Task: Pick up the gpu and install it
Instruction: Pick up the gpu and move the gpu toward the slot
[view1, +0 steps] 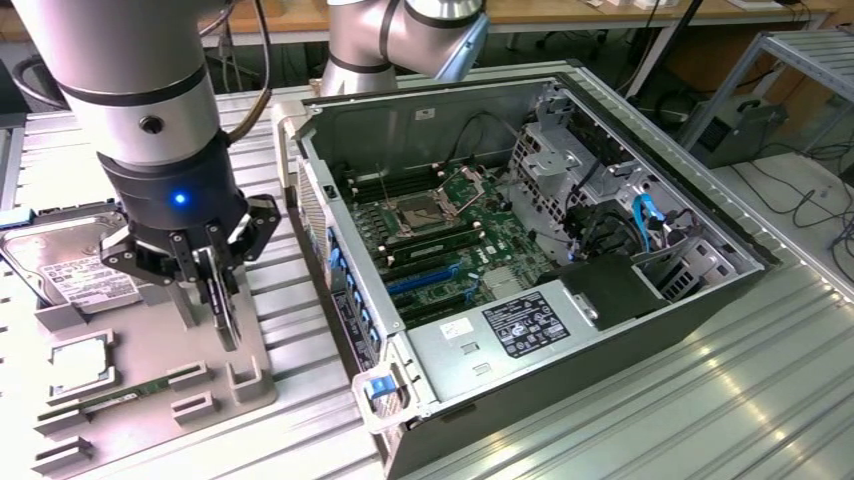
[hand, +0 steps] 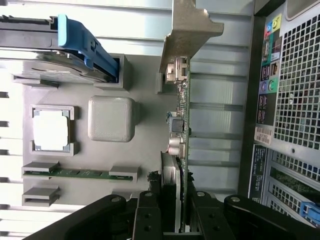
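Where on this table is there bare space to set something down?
Widest bare patch: the ribbed table on the exterior view's right of the computer case. A narrow strip lies between case and grey tray. The tray is crowded: hard drive, chip, memory stick, with the gripper holding the graphics card over it.

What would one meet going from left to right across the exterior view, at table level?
hard drive → gripper clamped on the gpu → open computer case
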